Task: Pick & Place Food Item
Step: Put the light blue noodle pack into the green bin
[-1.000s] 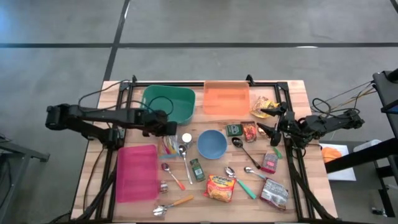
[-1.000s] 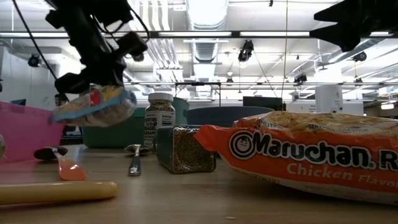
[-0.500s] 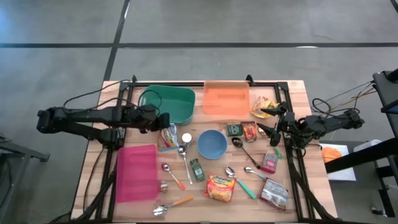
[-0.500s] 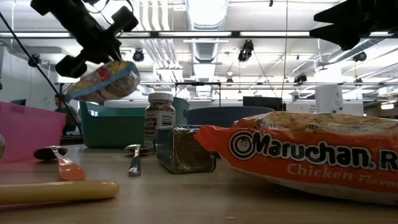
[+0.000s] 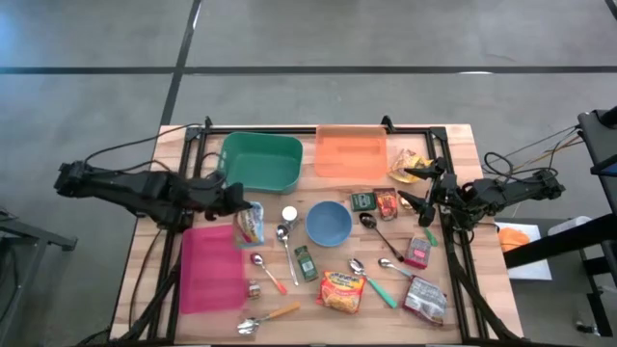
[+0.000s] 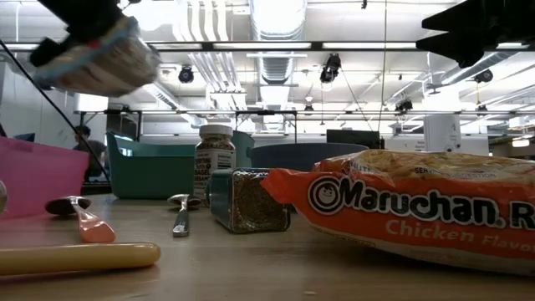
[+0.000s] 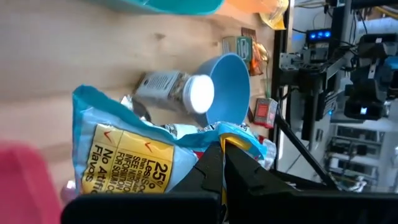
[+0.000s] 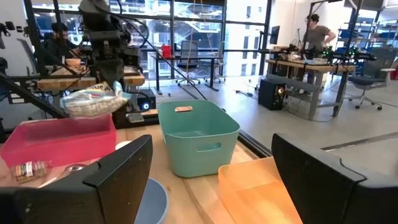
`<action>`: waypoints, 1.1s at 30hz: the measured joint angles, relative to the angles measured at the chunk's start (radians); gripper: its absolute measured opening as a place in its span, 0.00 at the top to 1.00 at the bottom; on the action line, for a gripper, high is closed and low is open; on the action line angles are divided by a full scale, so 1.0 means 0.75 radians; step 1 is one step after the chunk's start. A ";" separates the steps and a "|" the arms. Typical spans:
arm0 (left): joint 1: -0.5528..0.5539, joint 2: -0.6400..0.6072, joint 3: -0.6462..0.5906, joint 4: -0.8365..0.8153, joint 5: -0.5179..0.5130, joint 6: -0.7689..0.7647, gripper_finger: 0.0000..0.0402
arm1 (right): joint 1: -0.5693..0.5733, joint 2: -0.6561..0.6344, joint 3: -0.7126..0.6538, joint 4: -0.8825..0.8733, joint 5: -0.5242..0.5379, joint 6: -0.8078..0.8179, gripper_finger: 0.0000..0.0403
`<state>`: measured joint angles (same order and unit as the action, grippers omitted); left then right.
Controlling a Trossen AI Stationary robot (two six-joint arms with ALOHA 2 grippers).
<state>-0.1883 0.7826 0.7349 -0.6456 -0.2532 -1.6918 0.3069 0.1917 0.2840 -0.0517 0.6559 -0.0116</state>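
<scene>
Holding a blue snack bag [image 5: 251,225] aloft, we see our left gripper [image 5: 237,201] clenched on it.

We find the bag in the air beside the pink bin [image 5: 211,267], near the green tub [image 5: 261,161] and the blue bowl [image 5: 329,223]; our right gripper [image 5: 420,188] waits with fingers spread and nothing between them, at the table's right edge near the orange tray [image 5: 351,151].

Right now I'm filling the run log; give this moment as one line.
left gripper: shut on blue snack bag, lifted beside pink bin | right gripper: open, waiting at table's right
</scene>
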 joint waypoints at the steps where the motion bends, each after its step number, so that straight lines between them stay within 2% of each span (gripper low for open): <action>1: -0.038 -0.017 0.000 -0.022 -0.035 -0.046 1.00 | 0.000 0.000 0.000 0.000 0.000 0.001 0.19; 4: -0.151 -0.046 0.000 -0.101 -0.096 -0.171 1.00 | 0.001 0.000 0.000 -0.001 0.000 0.002 0.19; 10: -0.338 -0.037 0.000 -0.246 -0.072 -0.341 1.00 | 0.001 0.000 0.000 -0.007 0.000 0.001 0.19; 19: -0.429 -0.034 0.000 -0.309 -0.050 -0.409 1.00 | 0.001 0.000 -0.023 -0.006 0.001 0.006 0.19; 22: -0.430 -0.035 0.000 -0.291 -0.219 -0.428 1.00 | 0.001 0.000 -0.030 -0.007 0.001 0.011 0.19; 27: -0.416 -0.038 0.010 -0.235 -0.733 -0.434 1.00 | 0.001 0.000 -0.031 -0.003 0.001 0.011 0.19; 29: -0.399 -0.038 0.007 -0.233 -0.885 -0.434 1.00 | 0.001 0.000 -0.031 -0.001 0.001 0.011 0.19; 31: -0.366 -0.038 0.001 -0.236 -0.959 -0.433 1.00 | 0.001 0.000 -0.031 0.006 0.001 0.011 0.19; 33: -0.315 -0.038 -0.003 -0.238 -0.960 -0.408 1.00 | 0.001 0.000 -0.031 0.006 0.001 0.013 0.19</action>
<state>-0.4246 0.7544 0.7330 -0.8239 -0.9732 -1.9976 0.3073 0.1917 0.2607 -0.0471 0.6563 -0.0021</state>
